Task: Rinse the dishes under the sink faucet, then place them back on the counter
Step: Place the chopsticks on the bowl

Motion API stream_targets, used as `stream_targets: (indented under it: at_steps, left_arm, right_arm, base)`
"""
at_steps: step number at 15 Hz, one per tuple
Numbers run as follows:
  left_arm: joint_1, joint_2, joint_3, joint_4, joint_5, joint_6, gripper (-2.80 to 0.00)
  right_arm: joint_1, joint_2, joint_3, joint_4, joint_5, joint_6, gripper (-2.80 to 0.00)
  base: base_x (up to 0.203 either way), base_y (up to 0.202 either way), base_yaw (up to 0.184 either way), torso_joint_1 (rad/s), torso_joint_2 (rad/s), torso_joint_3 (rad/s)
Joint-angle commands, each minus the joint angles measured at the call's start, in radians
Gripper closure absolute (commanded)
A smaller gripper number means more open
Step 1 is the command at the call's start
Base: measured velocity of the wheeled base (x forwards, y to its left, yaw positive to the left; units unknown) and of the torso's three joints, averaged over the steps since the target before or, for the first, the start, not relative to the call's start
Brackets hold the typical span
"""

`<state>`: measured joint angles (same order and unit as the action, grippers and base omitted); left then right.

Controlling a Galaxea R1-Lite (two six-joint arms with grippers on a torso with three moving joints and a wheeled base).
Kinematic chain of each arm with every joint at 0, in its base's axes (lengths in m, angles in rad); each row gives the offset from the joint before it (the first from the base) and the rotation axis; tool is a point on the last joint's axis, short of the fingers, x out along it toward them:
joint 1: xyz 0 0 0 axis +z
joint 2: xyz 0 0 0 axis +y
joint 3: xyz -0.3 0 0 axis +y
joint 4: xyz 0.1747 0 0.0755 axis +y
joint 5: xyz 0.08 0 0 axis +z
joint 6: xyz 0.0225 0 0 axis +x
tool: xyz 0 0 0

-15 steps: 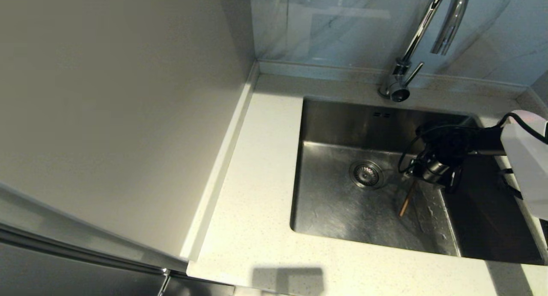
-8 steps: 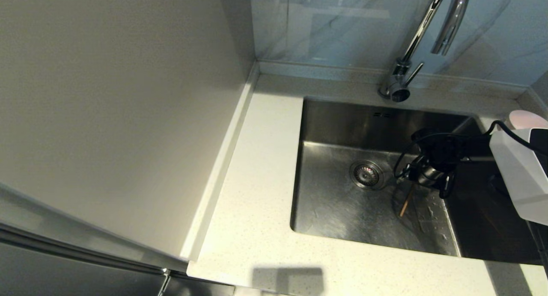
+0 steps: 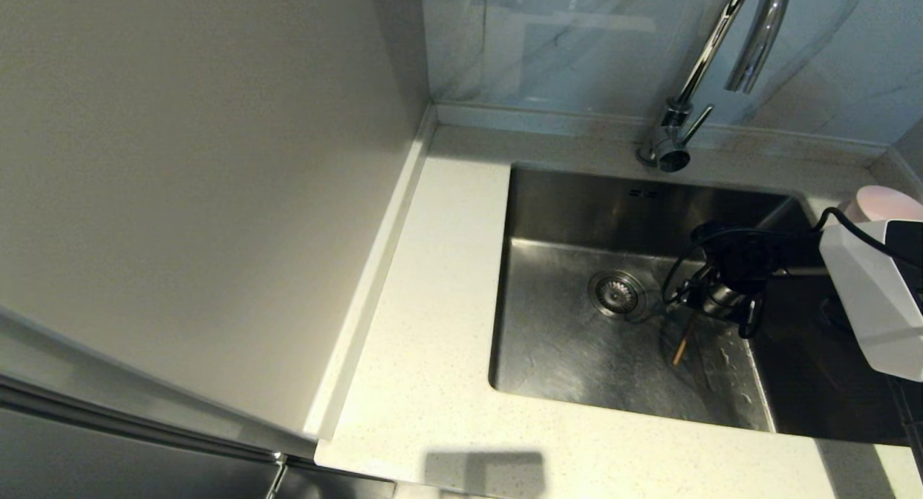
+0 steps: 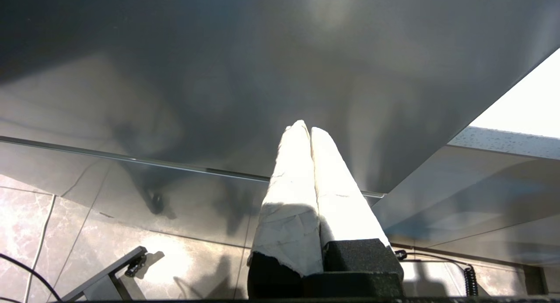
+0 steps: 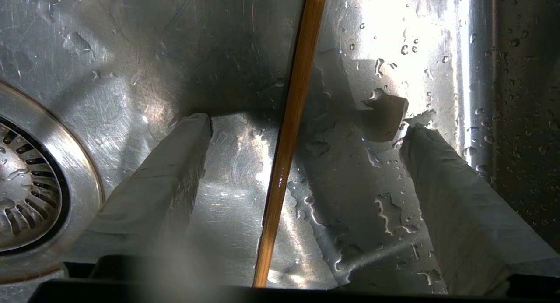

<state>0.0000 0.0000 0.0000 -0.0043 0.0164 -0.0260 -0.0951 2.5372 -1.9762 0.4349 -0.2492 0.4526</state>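
Observation:
One brown chopstick lies flat on the wet floor of the steel sink, right of the drain. My right gripper hangs low over it, pointing down. In the right wrist view the gripper is open, its taped fingers standing either side of the chopstick without touching it. A pale pink bowl sits on the counter at the sink's right rim, partly hidden by my arm. The faucet arches over the back of the basin. My left gripper is shut and parked.
The round strainer drain sits mid-basin, left of the gripper. Water drops cover the sink floor near the right wall. A plain beige wall panel borders the counter on the left. The left gripper faces a dark cabinet panel.
My right arm has shifted a little to the left and lower into the sink above the chopstick. The chopstick has stayed where it was.

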Motion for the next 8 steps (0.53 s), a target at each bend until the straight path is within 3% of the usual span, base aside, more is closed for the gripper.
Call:
stream_targets:
  at_steps: [1,2,8]
  left_arm:
    - [0.000,-0.003,0.000,0.001,0.000,0.000,0.00]
    - [0.000,-0.003,0.000,0.000,0.000,0.000,0.00]
    - [0.000,-0.003,0.000,0.000,0.000,0.000,0.00]
  right_arm:
    - [0.000,0.006,0.000,0.004,-0.001,0.002,-2.80]
    - [0.000,0.006,0.000,0.004,-0.001,0.002,0.00]
    - [0.000,0.005,0.002,0.007,0.007,-0.002,0.00]
  base:
    - [0.000,0.000,0.000,0.000,0.00,0.000]
    - [0.000,0.000,0.000,0.000,0.00,0.000]
    - [0.000,0.000,0.000,0.000,0.00,0.000]
